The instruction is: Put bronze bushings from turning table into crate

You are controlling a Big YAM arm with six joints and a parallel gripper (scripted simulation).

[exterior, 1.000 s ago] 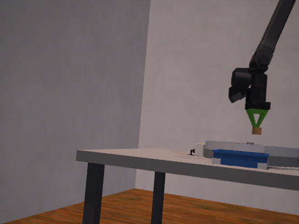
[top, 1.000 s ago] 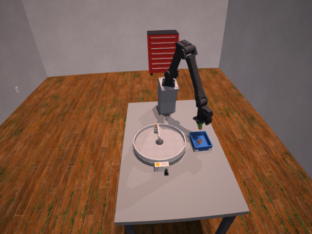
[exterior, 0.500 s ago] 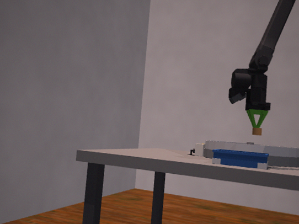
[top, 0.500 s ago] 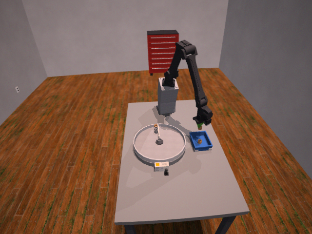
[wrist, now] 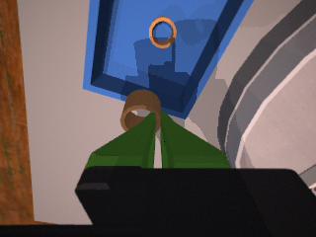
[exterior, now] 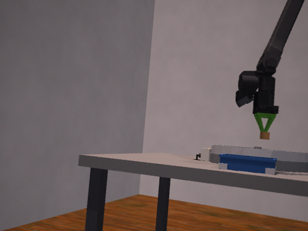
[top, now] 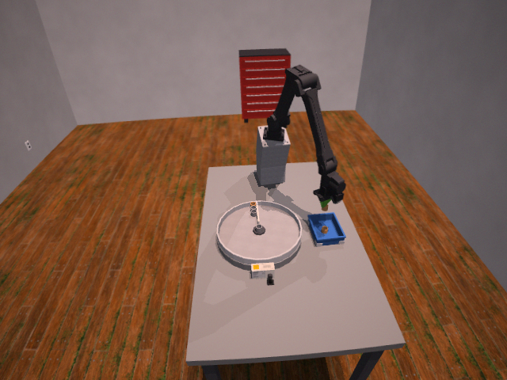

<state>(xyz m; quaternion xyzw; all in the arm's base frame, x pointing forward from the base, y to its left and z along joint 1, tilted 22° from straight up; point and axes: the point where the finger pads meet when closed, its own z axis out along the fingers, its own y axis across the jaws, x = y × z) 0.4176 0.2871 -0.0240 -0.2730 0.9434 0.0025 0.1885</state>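
My gripper (top: 325, 203) with green fingers is shut on a bronze bushing (wrist: 140, 110) and holds it in the air above the far rim of the blue crate (top: 329, 229). The held bushing also shows in the side view (exterior: 264, 135), well above the crate (exterior: 246, 163). Another bronze bushing (top: 324, 229) lies inside the crate; the wrist view shows it as an orange ring (wrist: 162, 33). On the round turning table (top: 258, 236), a bronze bushing (top: 253, 203) and two steel bushings (top: 253, 210) sit near the far rim.
A central hub (top: 258, 229) with a thin arm stands in the middle of the turning table. A small white box (top: 262, 270) and a black part (top: 270, 280) sit in front of it. The arm's grey pedestal (top: 272, 157) stands at the table's back.
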